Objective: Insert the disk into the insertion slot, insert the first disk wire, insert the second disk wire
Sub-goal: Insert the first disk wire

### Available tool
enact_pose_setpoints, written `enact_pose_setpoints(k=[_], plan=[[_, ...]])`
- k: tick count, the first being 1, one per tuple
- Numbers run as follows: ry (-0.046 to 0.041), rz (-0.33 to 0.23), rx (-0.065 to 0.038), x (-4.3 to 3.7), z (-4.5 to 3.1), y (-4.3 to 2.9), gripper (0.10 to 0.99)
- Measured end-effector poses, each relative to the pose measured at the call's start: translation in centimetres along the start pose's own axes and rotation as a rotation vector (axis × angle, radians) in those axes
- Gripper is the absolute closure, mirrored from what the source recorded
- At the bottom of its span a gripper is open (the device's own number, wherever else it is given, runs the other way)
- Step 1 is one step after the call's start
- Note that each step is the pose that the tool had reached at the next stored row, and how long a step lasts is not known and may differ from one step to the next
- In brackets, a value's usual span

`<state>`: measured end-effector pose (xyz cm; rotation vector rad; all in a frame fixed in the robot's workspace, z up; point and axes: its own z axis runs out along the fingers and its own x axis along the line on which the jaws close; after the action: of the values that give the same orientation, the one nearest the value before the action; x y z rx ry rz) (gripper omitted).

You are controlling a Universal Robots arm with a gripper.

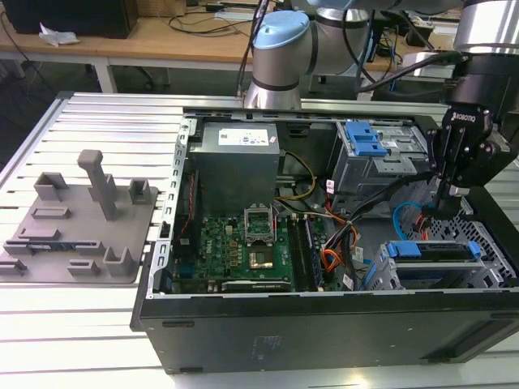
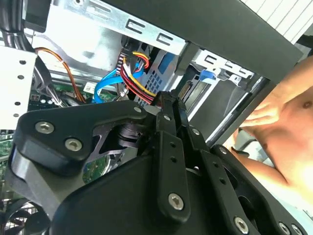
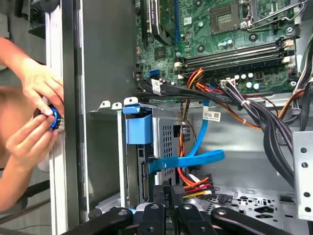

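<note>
- Gripping the red-and-orange wire bundle by its black plug, the black gripper is clamped.
- Light-blue flat cable loops just beyond its fingertips.
- White printed label farther off.

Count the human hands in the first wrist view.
2. Both are outside the computer case's side wall: one hand and the other hand, fingertips meeting on a small blue knob. Others may be hidden.
</note>
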<state>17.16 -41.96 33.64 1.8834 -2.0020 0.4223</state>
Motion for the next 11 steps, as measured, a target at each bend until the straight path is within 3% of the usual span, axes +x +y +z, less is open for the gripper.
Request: enact_pose_setpoints(k=[1, 3, 5, 7, 9, 11], plan=[[-0.0115, -0.001, -0.001, 0.16, -0.01, -0.01, 0.922], [-0.046, -0.002, -0.002, 0.47, 0.06, -0.02, 0.922], [-0.0704, -0.003, -0.002, 0.73, 0.13, -0.04, 0.922], [-0.0842, -0.004, -0.003, 1.12, 0.24, -0.07, 0.922], [-0.1042, -0.005, -0.004, 1.64, 0.38, -0.1, 0.922], [-0.1096, -0.004, -0.005, 1.91, 0.44, -0.12, 0.922]])
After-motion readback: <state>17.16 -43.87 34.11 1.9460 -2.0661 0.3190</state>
